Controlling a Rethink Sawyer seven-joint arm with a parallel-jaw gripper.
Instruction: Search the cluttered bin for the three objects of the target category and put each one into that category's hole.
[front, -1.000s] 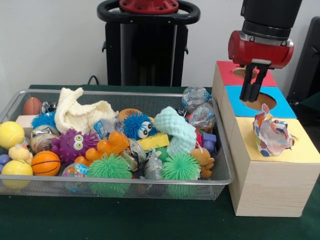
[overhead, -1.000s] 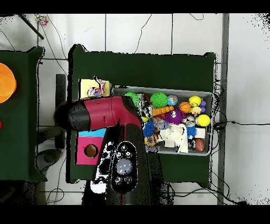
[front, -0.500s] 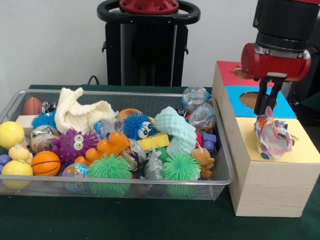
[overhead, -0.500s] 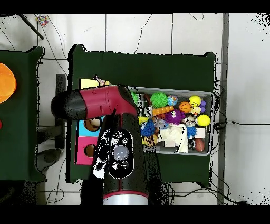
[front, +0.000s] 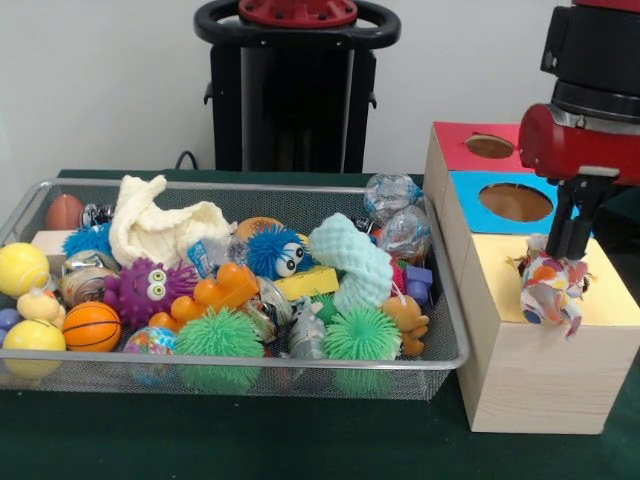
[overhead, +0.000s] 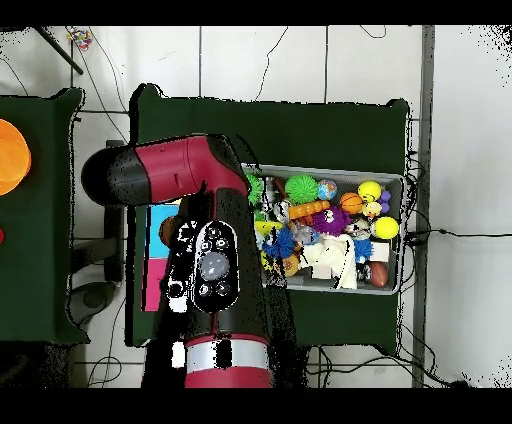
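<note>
A crumpled multicoloured paper wad (front: 549, 285) sits on the yellow top (front: 497, 275) of the wooden sorting box, sunk low as if over that section's hole. My gripper (front: 566, 250) stands straight above it, fingers together in one dark bar, with the tips touching the wad's top. The blue section's hole (front: 515, 202) and the red section's hole (front: 490, 146) lie behind it, both uncovered. In the overhead view my arm (overhead: 170, 180) covers the yellow end of the box and hides the gripper and the wad.
The wire bin (front: 250, 362) left of the box is packed with toys: spiky balls, a basketball (front: 91, 326), a white cloth (front: 160, 225), and two crumpled clear wrappers (front: 390, 192) at its far right corner. The bin's right wall stands close to the box.
My gripper has moved from above the blue hole to the right and toward the camera, onto the yellow section. The wad sits lower and looks more squashed than before.
</note>
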